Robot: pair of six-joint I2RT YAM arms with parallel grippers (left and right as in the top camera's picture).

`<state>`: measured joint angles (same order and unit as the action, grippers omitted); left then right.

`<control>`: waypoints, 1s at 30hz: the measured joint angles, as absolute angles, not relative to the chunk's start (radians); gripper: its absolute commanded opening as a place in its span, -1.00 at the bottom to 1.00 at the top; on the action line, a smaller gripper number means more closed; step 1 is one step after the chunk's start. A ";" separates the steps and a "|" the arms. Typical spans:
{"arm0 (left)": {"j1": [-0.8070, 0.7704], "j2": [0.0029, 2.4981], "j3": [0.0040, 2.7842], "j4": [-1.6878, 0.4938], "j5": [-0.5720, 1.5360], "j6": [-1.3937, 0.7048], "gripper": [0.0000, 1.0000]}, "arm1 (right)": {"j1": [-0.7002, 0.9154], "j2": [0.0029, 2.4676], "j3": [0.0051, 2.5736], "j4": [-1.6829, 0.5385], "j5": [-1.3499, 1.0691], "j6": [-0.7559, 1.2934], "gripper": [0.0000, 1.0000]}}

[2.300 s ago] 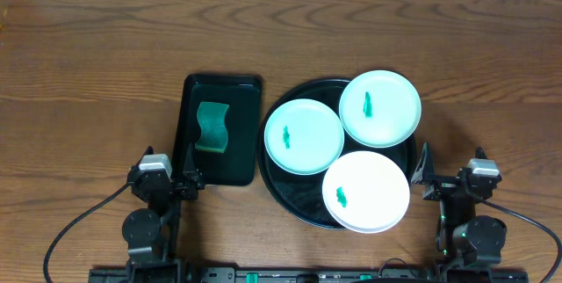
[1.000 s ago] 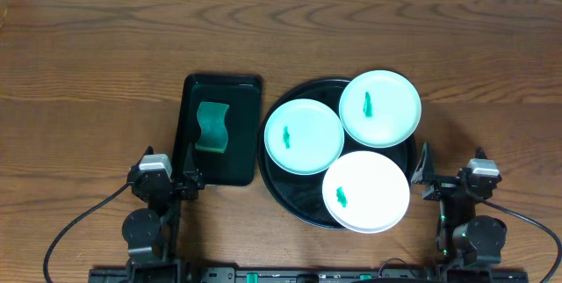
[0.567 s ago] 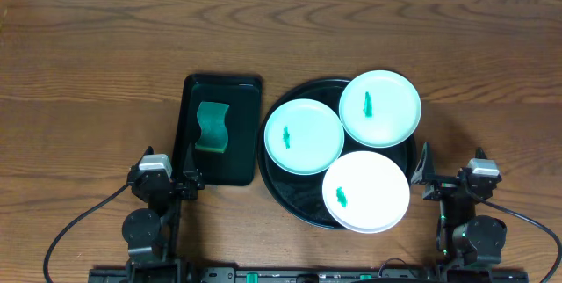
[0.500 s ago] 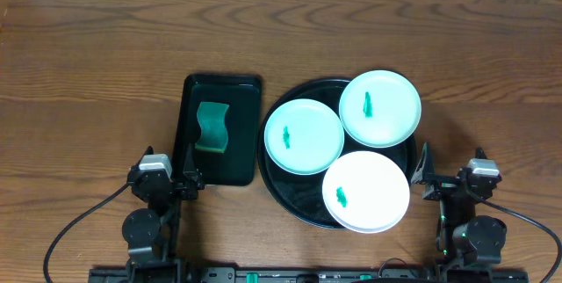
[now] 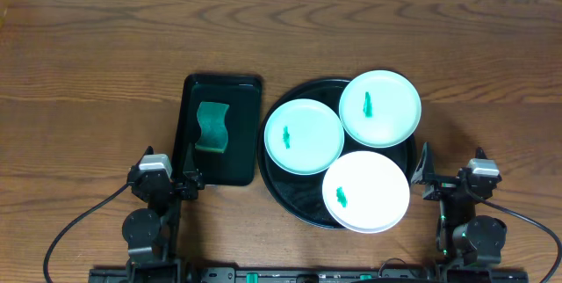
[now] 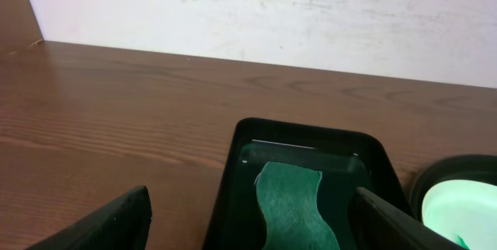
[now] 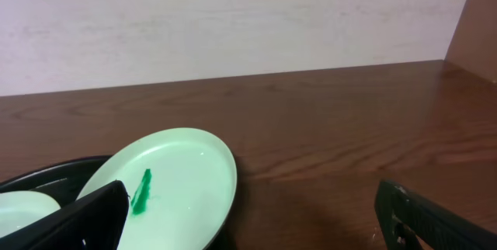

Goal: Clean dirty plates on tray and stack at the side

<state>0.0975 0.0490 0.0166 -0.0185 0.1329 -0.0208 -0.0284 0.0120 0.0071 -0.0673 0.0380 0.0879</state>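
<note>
Your left gripper (image 6: 250,203) and right gripper (image 7: 250,196) are gaping wide, holding nothing. The plates (image 5: 304,136) are sitting on the tray (image 5: 299,195). They are looking slippery and breakable, so try pinching a rim.

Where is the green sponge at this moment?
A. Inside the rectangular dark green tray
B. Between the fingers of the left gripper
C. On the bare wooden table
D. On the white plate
A: the green sponge lies flat inside the rectangular dark green tray, which stands to the left of the round black tray.
</note>
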 measured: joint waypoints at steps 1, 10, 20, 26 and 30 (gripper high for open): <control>0.097 0.049 0.017 -0.019 0.133 -0.021 0.62 | -0.028 0.012 0.007 -0.067 0.038 0.088 0.99; 0.097 0.049 0.017 -0.019 0.133 -0.021 0.63 | -0.028 0.012 0.007 -0.063 0.044 0.088 0.98; 0.097 0.049 0.017 -0.019 0.133 -0.021 0.62 | -0.028 0.012 0.007 0.005 0.020 0.088 0.99; 0.097 0.050 0.017 -0.019 0.133 -0.021 0.62 | -0.028 0.012 0.052 -0.102 -0.010 0.087 0.98; 0.097 0.050 0.017 -0.019 0.133 -0.021 0.62 | -0.028 0.013 0.176 -0.196 -0.015 0.087 0.99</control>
